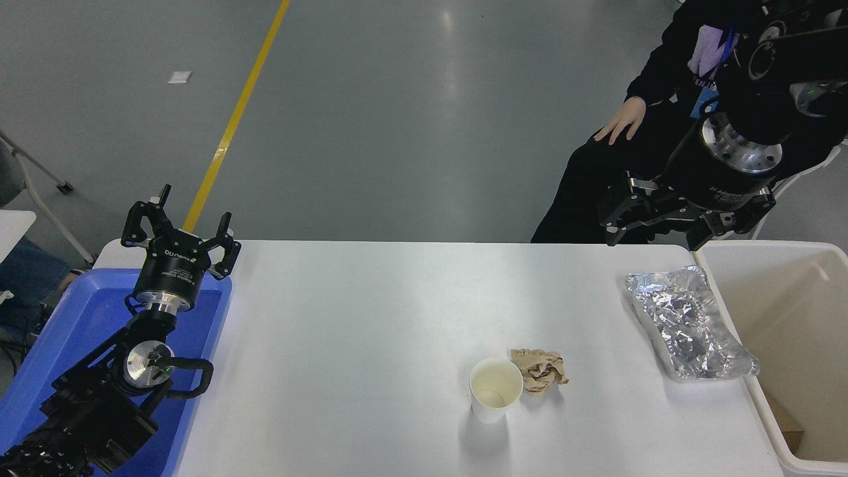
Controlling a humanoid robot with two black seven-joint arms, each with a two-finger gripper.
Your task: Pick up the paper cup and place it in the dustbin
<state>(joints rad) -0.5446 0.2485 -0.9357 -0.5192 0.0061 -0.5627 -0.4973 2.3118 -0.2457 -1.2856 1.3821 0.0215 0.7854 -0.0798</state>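
Observation:
The paper cup (495, 389) stands upright on the white table (344, 344), right of centre near the front, its cream inside showing. The dustbin (795, 265) is the large cream-white bin at the table's right edge. My right gripper (613, 215) hangs high at the upper right, above the table's far right corner, well away from the cup; its fingers look spread and hold nothing. My left gripper (179, 228) is parked at the lower left over the blue tray, fingers spread, empty.
A crumpled brown paper ball (540, 370) touches the cup's right side. A crumpled foil sheet (689, 321) lies next to the bin. The blue tray (79, 318) sits at the left. A seated person in black (623, 119) is at the far right.

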